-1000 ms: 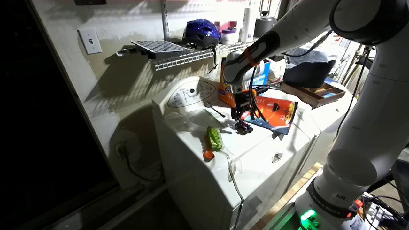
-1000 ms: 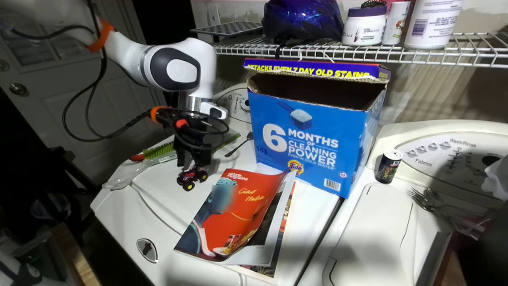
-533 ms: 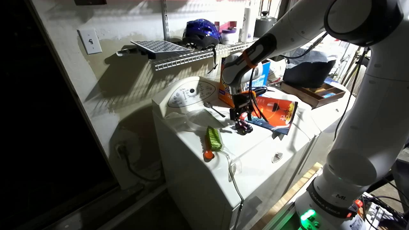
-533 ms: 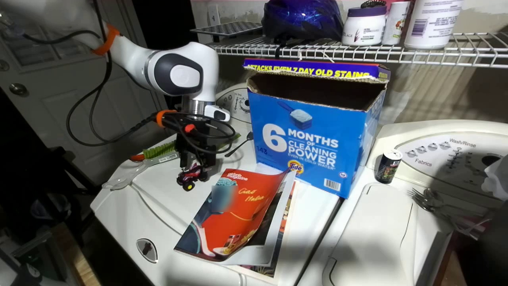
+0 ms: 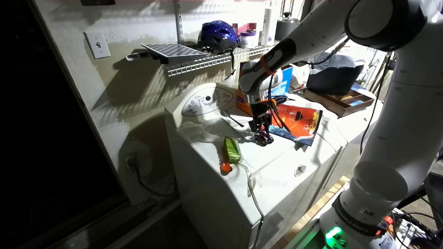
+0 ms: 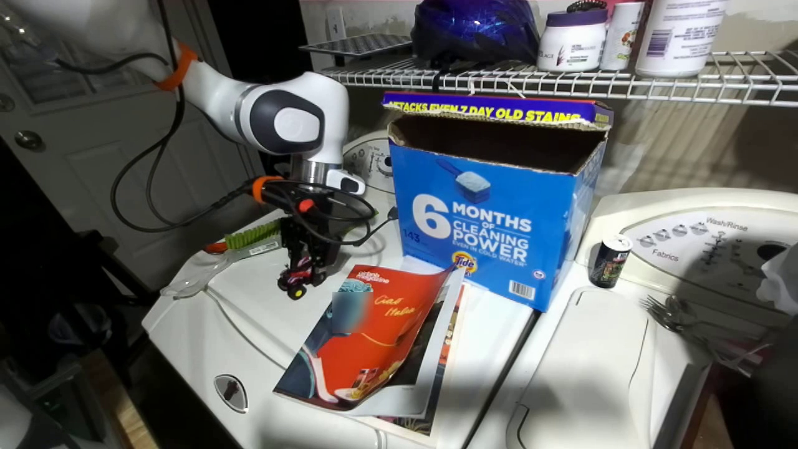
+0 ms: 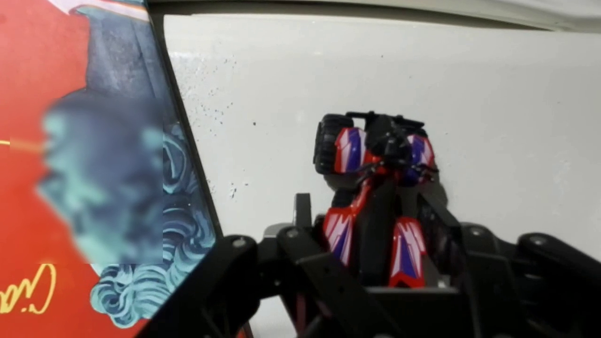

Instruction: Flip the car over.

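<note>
Toy quad bike (image 7: 378,197) sitting upright, red-white-blue fenders (image 7: 350,150) gleaming, black tyres (image 7: 327,143) showing, my gripper (image 7: 369,211) straddling its rear, whether clamped I can't tell

The red-and-black car (image 7: 375,211) stands upright, all wheels seemingly down.

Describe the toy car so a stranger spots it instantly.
Find the big blue Tide box, then the red magazine lying beside it. Just off the magazine's edge, straddled by the black gripper, stands the toy car. Unlike the magazine or green-bristled brush, it has chunky black wheels and red, white and blue fenders.
</note>
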